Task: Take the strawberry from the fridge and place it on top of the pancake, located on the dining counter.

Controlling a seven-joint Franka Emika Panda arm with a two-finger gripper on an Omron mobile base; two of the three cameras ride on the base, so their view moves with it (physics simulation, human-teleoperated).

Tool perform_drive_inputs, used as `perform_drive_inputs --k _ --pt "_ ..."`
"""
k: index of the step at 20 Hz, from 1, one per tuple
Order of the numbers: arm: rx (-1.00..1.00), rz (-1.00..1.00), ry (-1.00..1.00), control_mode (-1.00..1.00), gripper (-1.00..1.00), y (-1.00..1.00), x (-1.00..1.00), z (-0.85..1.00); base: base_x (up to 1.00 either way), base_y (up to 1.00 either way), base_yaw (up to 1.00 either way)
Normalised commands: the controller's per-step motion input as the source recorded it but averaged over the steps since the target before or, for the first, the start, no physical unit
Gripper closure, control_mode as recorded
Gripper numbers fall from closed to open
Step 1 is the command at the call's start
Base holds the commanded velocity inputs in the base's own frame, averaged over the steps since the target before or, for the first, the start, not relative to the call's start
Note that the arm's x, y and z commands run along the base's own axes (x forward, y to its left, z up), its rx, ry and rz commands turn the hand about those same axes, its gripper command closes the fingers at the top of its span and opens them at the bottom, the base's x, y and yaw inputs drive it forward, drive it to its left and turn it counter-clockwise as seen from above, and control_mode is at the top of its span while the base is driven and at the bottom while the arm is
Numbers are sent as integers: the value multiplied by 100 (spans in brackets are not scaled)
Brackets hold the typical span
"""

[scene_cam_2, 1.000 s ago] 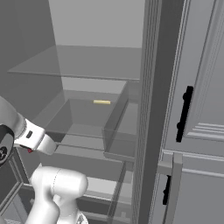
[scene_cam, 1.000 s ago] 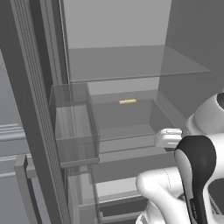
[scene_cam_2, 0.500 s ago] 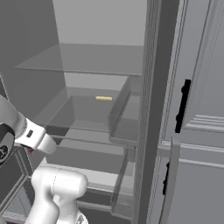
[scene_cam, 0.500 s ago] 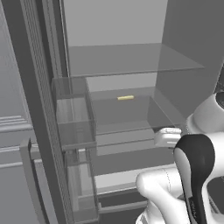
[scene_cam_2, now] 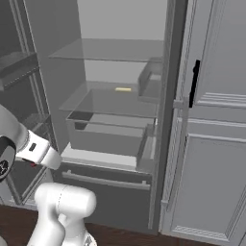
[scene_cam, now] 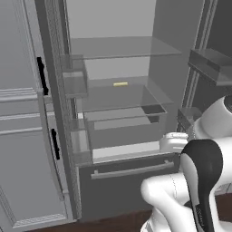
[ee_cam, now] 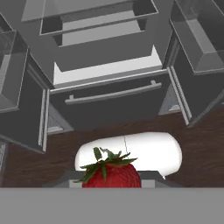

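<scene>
I have the strawberry (ee_cam: 111, 174) at the bottom middle of the hand view, and my fingers seem pinched on it, though they are hidden. The fridge (scene_cam: 122, 99) stands open ahead. I should keep squeezing and turn slowly toward the counter so the berry does not slip.

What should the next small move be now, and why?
Probably back the base away from the fridge and turn toward the dining counter. In the hand view the strawberry sits right at the fingers, which are shut on it, and the fridge, doors open, is already some way off, so nothing is left to pick here.
</scene>
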Motion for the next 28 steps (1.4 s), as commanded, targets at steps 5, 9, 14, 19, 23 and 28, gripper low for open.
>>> perform_drive_inputs --k 5,9,14,19,23,28 --pt "0 0 0 100 100 0 0 0 -97 0 0" --pt "0 0 0 100 100 0 0 0 -95 0 7" --pt "0 0 0 100 100 0 0 0 -99 17 27" --pt "0 0 0 100 100 0 0 0 -91 45 48" --pt "0 0 0 100 100 0 0 0 -75 56 62" --pt "0 0 0 100 100 0 0 0 -50 73 69"
